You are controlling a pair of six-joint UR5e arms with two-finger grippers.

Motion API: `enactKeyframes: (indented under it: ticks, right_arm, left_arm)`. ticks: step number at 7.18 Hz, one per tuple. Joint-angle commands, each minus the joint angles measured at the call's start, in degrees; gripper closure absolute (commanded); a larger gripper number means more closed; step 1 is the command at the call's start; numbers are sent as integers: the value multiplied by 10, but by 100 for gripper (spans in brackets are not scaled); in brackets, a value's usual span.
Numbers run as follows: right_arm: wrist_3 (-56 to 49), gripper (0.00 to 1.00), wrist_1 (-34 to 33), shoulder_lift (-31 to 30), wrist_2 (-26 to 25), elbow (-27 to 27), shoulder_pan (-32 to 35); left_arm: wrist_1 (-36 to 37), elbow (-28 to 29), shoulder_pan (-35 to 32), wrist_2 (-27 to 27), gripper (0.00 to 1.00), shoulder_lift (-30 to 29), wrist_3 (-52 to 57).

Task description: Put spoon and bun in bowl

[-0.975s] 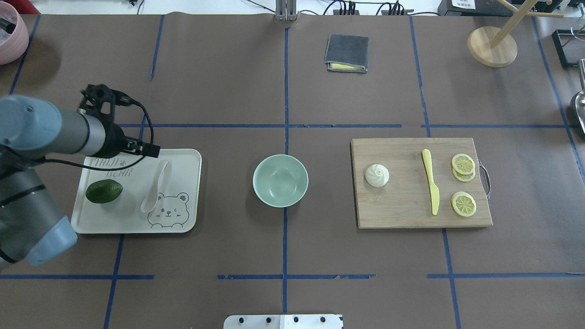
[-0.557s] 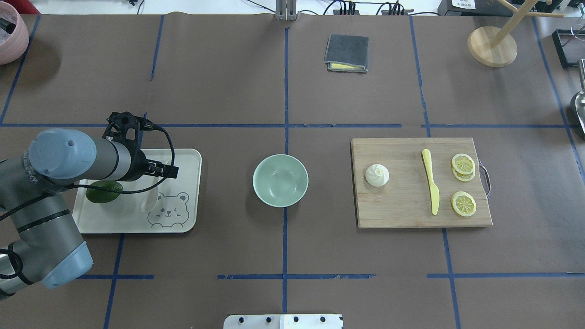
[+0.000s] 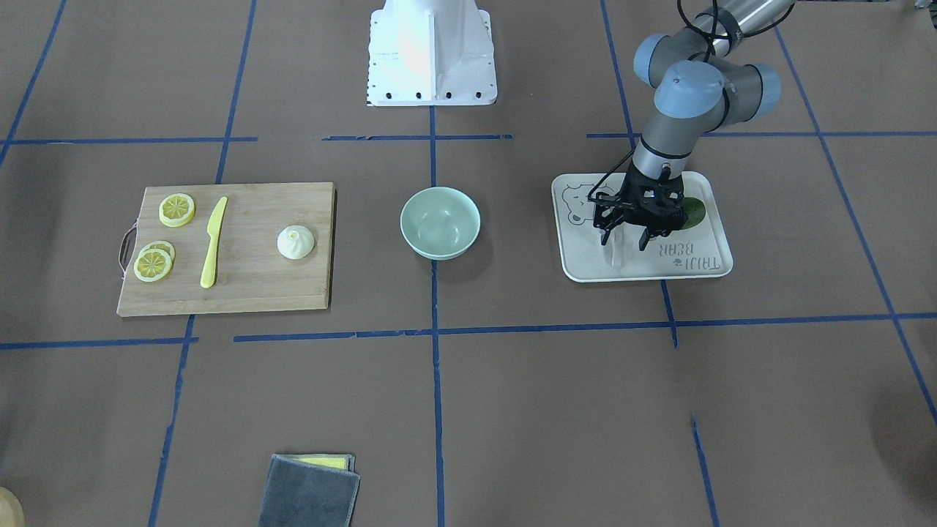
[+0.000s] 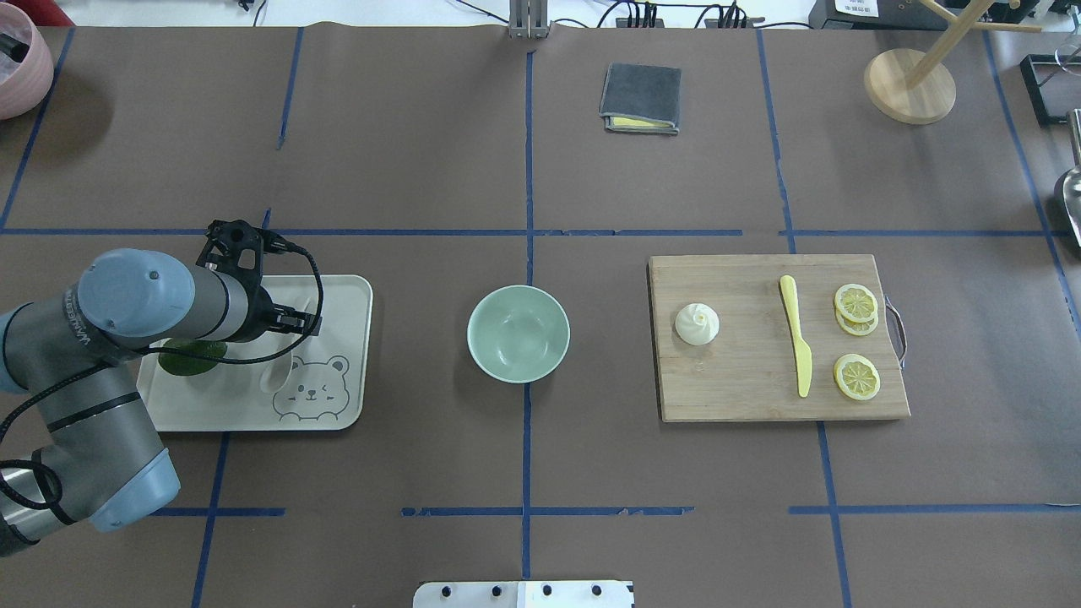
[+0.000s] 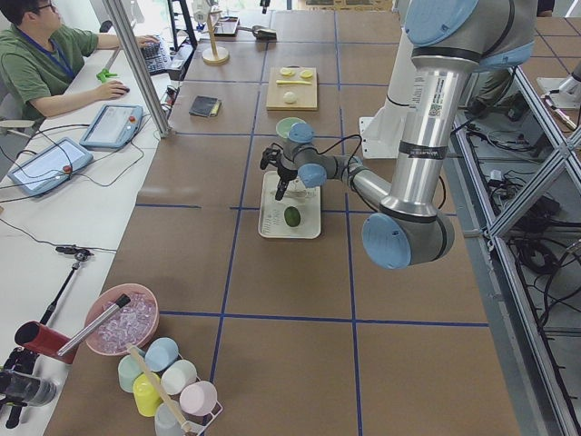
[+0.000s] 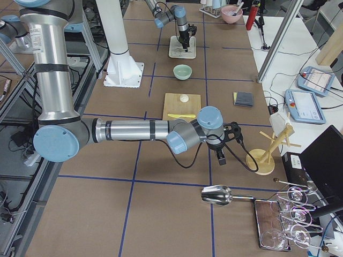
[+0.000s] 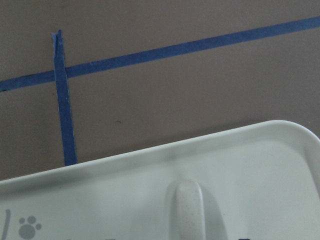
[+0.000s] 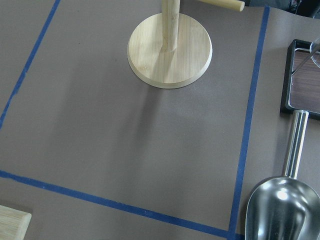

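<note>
**Spoon grasp may slip**

Left gripper (image 3: 624,240) hangs wide-jawed over the spoon (image 7: 187,210), whose handle lies just beneath its fingers (thick, smooth). Closing off-centre could skid it across the tray (image 3: 644,276). The bowl (image 3: 440,222) sits well off to its side.

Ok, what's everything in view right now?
spoon: one, white, on tray
bun: one, white, on board
bowl: one, mint green, centre, empty
tray: one, white, robot's left
avocado: one, dark green, on tray
cutting board: one, wooden, robot's right
knife: one, yellow, on board
lemon slices: three, yellow, on board
cloth: one, grey, far side
wooden stand: one, tan, far right
metal scoop: one, silver, right edge
left tool: one, black, open over spoon handle
right tool: one, black, near stand, state unclear
</note>
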Motion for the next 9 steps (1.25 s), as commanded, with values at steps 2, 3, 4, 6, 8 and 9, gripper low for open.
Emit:
enactKeyframes:
  ticks: [2,3,4,6,8,9]
  right_arm:
    - [0,0,0,0,0,-1,0]
    - [1,0,0,1,-1,0,0]
    - [1,0,0,1,-1,1,0]
    - [1,0,0,1,-1,0,0]
    - [1,0,0,1,-1,2,0]
    - [1,0,0,1,-1,3,0]
  left_arm:
    - [0,-4,0,-3,61,0,-2]
    - [0,-2,0,-3,61,0,-2]
    - [0,1,0,-3,61,0,-2]
    - [-1,-1,0,-4,60,0,-1]
    - [-1,-5,0,-4,100,0,-3]
    - [-1,-7,0,-4,100,0,-3]
